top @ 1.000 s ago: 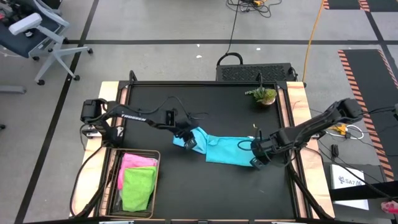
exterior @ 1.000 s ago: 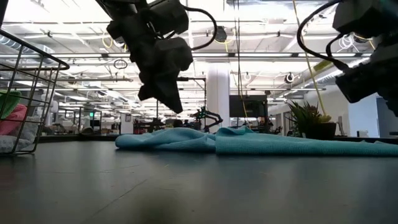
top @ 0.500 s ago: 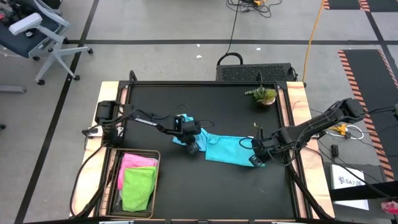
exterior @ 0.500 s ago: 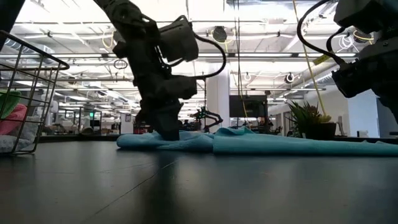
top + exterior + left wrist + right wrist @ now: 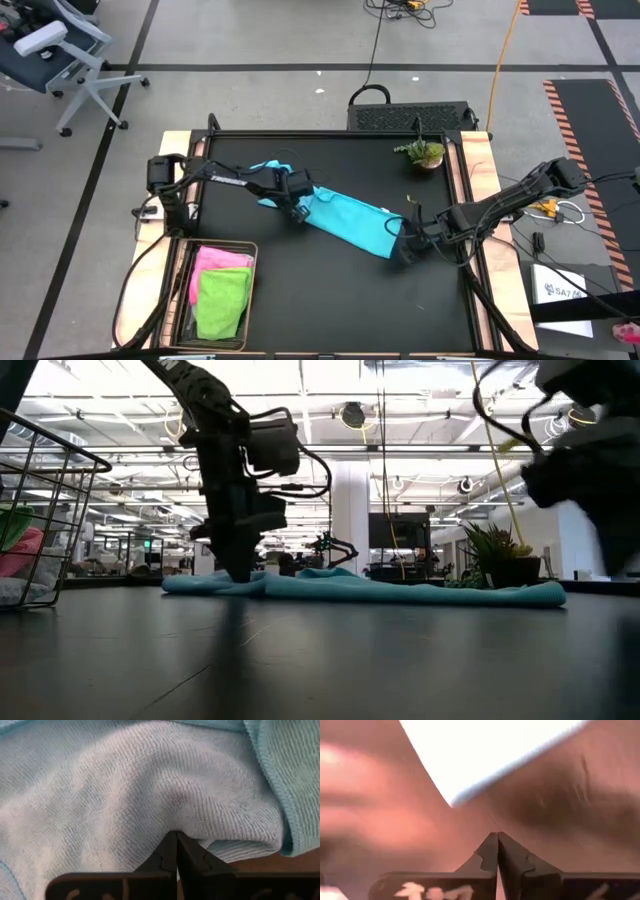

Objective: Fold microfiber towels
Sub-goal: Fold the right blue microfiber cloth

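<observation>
A turquoise microfiber towel (image 5: 345, 220) lies on the black table as a long band. It slants from the far left to the near right and is paler blue at its far-left end (image 5: 268, 172). My left gripper (image 5: 294, 210) stands shut on it near that end, fingers pointing down (image 5: 240, 572). My right gripper (image 5: 405, 250) is shut just beside the towel's near-right end (image 5: 545, 594) and raised above the table (image 5: 595, 500). Nothing shows between its fingers (image 5: 496, 836). My left gripper meets the towel a little way in from its far-left end, coming steeply from above. The cloth (image 5: 175, 822) puckers in toward the shut fingertips (image 5: 182, 855), so a small fold seems pinched at their free ends. The towel lies flat on the table around them.
A wire mesh basket (image 5: 185, 290) at the near left holds a pink towel (image 5: 222, 262) and a lime green towel (image 5: 222, 300). In the low view it stands at the left (image 5: 50, 470). A small potted plant (image 5: 425, 152) stands at the far right.
My left gripper has come down onto the towel's left part, then gone toward the table's far-left corner, dragging that end along. The bunched towel has swung and stretched into a straight slanting band, and its right end has slid left. My right gripper has shifted and turned a little and is still moving.
</observation>
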